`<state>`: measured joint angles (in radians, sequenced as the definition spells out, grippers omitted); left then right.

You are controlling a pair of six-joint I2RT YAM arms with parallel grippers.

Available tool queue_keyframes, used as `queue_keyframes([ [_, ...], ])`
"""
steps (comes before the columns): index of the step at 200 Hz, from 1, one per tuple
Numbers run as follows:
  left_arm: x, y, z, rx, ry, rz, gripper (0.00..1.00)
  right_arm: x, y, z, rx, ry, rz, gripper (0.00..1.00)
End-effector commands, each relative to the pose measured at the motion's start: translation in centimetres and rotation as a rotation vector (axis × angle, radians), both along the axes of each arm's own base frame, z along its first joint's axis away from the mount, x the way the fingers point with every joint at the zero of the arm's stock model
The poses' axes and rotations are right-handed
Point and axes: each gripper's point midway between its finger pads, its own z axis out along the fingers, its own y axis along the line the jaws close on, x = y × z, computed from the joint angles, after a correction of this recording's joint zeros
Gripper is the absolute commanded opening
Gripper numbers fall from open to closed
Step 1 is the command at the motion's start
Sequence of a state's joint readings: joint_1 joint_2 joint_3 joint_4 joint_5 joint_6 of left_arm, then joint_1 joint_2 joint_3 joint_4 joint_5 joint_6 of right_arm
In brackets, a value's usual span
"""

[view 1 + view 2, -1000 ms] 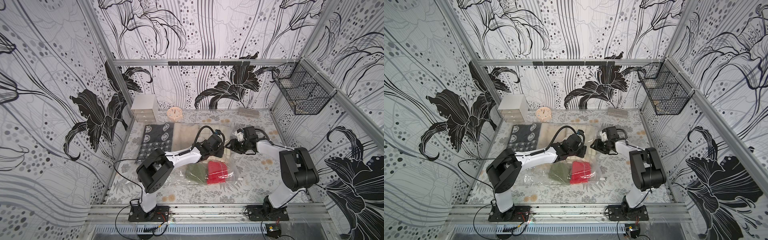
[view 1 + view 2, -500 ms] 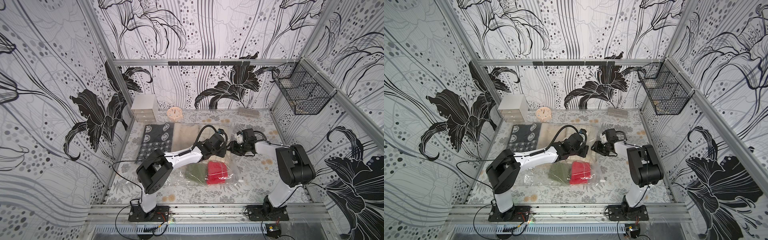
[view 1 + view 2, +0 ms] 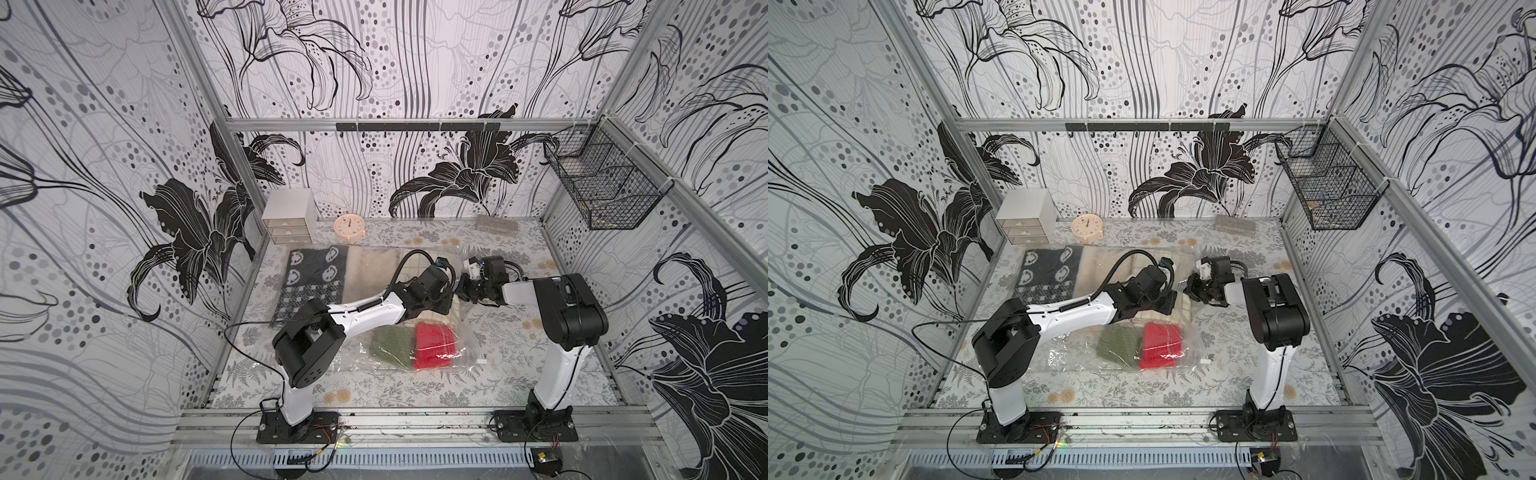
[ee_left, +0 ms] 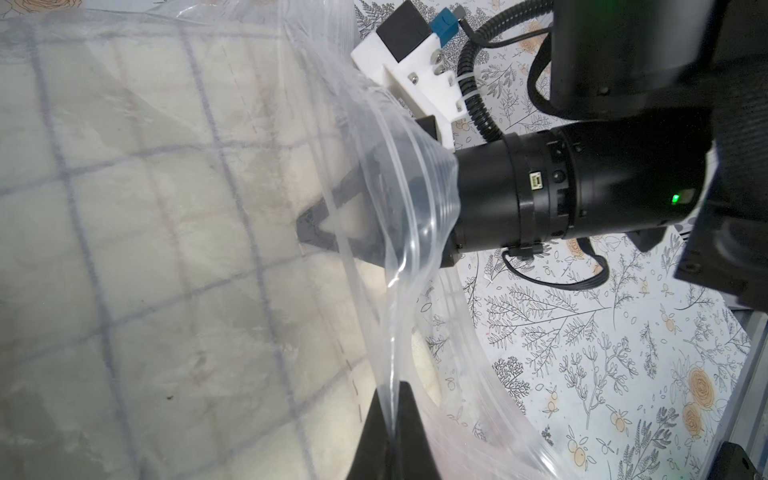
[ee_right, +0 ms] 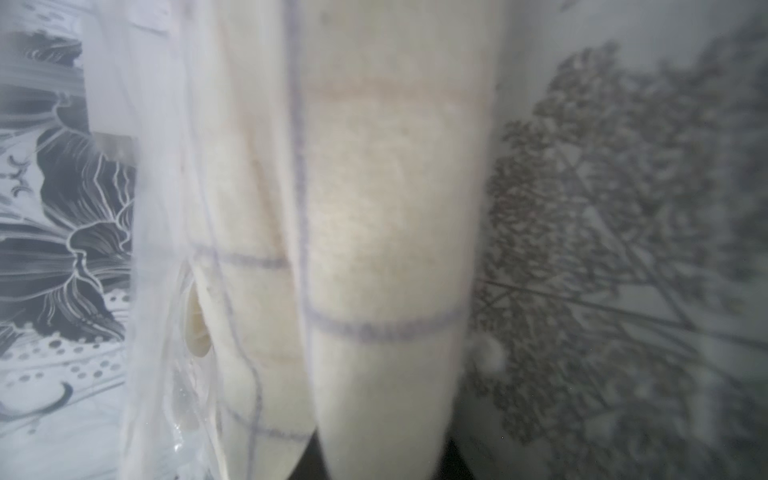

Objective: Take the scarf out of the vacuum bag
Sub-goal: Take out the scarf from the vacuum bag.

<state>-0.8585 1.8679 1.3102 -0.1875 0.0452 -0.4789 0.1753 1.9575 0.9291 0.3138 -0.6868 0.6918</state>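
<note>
Left arm point(image 3: 365, 318) stretched forward low, left gripper point(image 4: 390, 419) pinched shut on the vacuum bag point(image 4: 386, 316) film; right arm point(image 3: 517, 291) folded inward, right gripper point(image 4: 305, 228) inside it, jaws closed on the scarf point(image 5: 374, 208).

A robot lab cell: left arm point(image 3: 365, 318) and right arm point(image 3: 559, 368) bolted inside aluminium frame point(image 3: 282, 124).

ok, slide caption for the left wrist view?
Left gripper pinches rim of clear plastic vacuum bag; right gripper, inside, grips cream checked scarf.
</note>
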Motion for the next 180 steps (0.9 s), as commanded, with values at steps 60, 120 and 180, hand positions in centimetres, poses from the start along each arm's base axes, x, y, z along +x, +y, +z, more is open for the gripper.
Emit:
queue_keyframes([
  [60,0.7,0.6,-0.1,0.055,-0.031,0.034,0.0,-1.4,-1.5,0.4,-0.09,0.044,-0.016,0.0],
  [120,1.0,0.9,-2.5,0.096,-0.004,0.057,0.0,-2.6,-2.9,1.9,-0.194,0.057,-0.025,0.0],
  [180,1.4,1.6,-4.1,0.101,0.018,0.08,0.0,-2.7,-4.0,4.2,-0.216,0.043,-0.056,0.0],
])
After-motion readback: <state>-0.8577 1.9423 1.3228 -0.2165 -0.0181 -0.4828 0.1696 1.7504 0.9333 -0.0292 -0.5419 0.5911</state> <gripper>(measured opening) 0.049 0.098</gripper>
